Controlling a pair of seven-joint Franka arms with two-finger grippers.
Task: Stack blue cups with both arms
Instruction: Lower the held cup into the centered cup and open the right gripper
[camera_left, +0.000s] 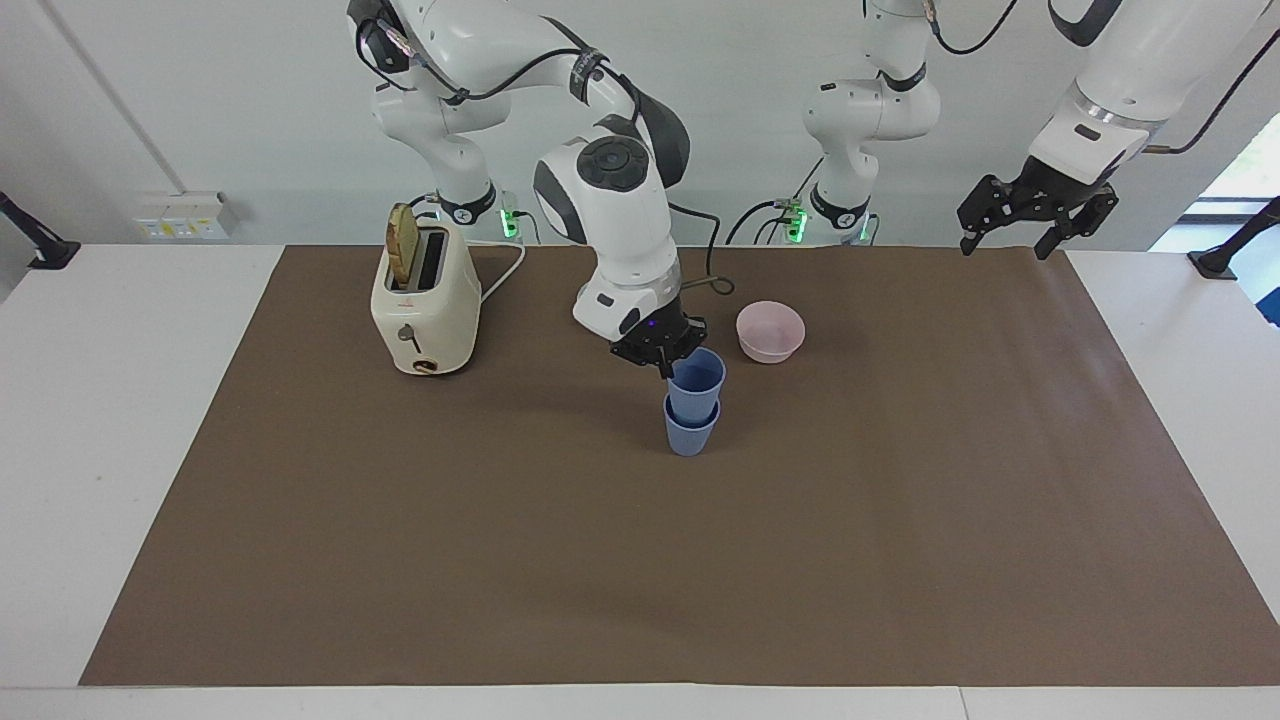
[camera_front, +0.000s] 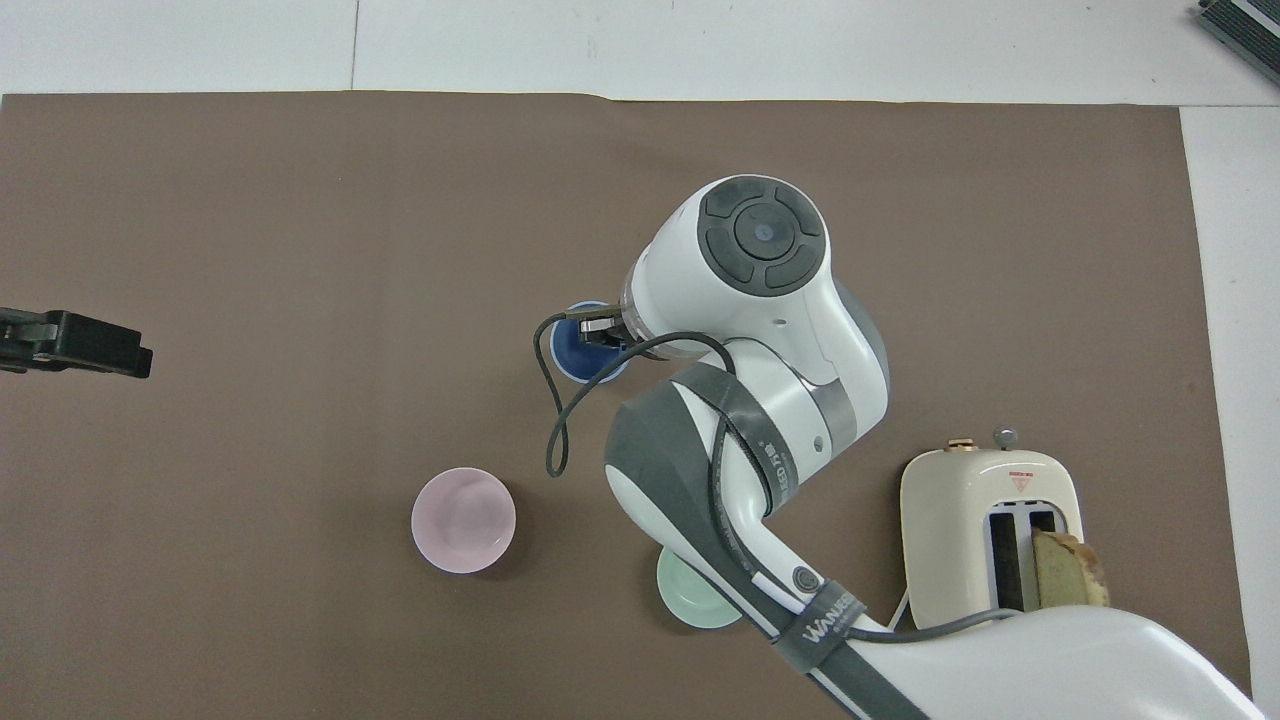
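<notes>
Two blue cups stand one inside the other near the middle of the brown mat. The upper blue cup (camera_left: 697, 381) (camera_front: 577, 345) is only a little way into the lower blue cup (camera_left: 690, 436). My right gripper (camera_left: 665, 362) (camera_front: 597, 333) is shut on the upper cup's rim, on the side toward the toaster. In the overhead view the right arm covers part of the cups. My left gripper (camera_left: 1012, 228) (camera_front: 75, 343) waits open in the air over the mat's edge at the left arm's end, holding nothing.
A pale pink bowl (camera_left: 770, 331) (camera_front: 464, 520) lies nearer to the robots than the cups. A mint-green bowl (camera_front: 690, 598) shows partly under the right arm. A cream toaster (camera_left: 424, 299) (camera_front: 990, 555) with a slice in it stands toward the right arm's end.
</notes>
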